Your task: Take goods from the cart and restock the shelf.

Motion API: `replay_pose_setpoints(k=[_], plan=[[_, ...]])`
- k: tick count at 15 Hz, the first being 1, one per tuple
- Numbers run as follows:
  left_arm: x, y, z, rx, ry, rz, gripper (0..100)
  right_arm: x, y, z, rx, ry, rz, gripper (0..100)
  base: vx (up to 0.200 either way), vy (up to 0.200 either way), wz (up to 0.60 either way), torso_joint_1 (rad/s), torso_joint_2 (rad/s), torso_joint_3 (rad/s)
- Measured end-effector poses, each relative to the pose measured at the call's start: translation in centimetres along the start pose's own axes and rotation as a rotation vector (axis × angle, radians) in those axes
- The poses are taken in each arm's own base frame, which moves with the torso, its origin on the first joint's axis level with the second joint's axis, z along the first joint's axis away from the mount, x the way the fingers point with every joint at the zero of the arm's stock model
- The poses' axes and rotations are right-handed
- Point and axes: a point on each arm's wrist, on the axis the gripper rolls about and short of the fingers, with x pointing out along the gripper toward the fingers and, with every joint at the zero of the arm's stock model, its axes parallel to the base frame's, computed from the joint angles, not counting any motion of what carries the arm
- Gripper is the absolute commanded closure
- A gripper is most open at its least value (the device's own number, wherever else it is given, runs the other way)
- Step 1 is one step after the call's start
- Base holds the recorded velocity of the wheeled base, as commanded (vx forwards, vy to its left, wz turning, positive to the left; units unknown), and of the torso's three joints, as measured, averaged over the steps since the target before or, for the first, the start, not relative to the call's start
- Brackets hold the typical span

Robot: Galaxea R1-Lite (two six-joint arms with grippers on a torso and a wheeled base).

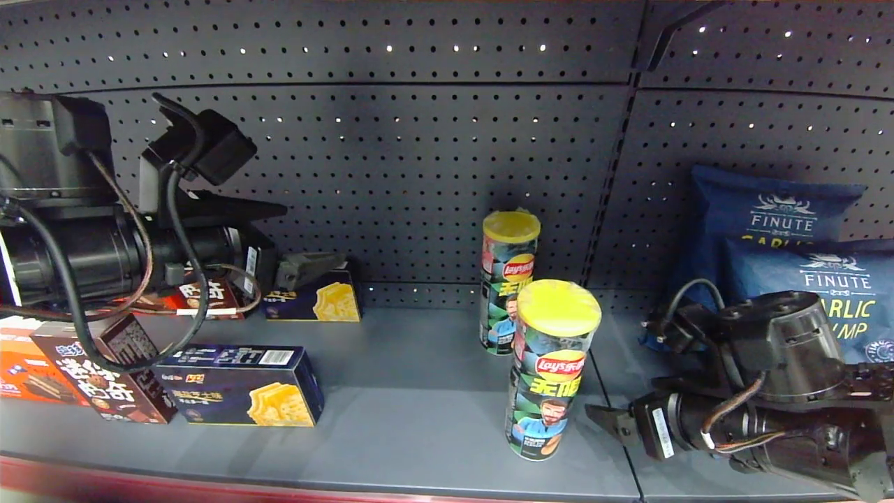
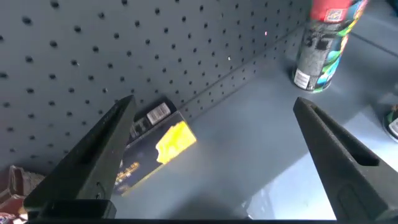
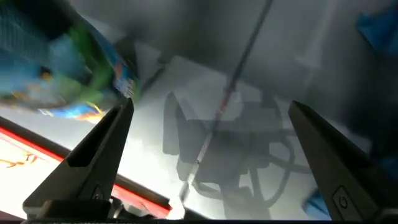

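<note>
1. On the shelf (image 1: 419,391), goods sit in short rows running front to back. A front can (image 1: 552,370) stands before a rear can (image 1: 508,279), and a front box (image 1: 244,384) lies before a rear box (image 1: 325,300). A brown box (image 1: 112,377) and an orange box (image 1: 28,370) lie at the left, and blue bags (image 1: 768,216) lean at the right.
2. The left gripper (image 2: 212,106) hangs by the rear box with its fingers spread wide and nothing between them. That box lies against the pegboard (image 1: 419,161). Whether a finger touches it cannot be told.
3. The right gripper (image 3: 211,107) sits low over the shelf just right of the front can, near but apart. It is spread wide and empty.
4. I judge the layout to be ordinary facing: like goods go one behind another with printed fronts towards the aisle. Cans stand upright on flat bases with their yellow lids up, and boxes lie on their long sides, which is stable.
5. Each can carries a red round logo, yellow characters and a printed figure. The blue boxes show a yellow product picture, and each has a white barcode patch. The bags bear pale and yellow lettering.
6. With both grippers empty, the next item likely has to come from the cart. Bare shelf between the boxes and the cans offers room. The tall front can could tip if the right arm swings carelessly.
</note>
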Motion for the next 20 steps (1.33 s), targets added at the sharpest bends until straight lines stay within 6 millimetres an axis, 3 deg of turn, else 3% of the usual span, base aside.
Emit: replay_pose_setpoints(k=[11,20], plan=[[0.1,-0.2,-0.7,-0.008,0.024,-0.01,0,1.7,1.8,0.2,-0.031,0.014,0.042,0,0.0,0.0,0.0,0.0,0.0,0.0],[0.1,-0.2,-0.7,-0.007,0.023,-0.011,0,1.9,0.9,0.7,-0.008,0.004,0.008,0,0.0,0.0,0.0,0.0,0.0,0.0]])
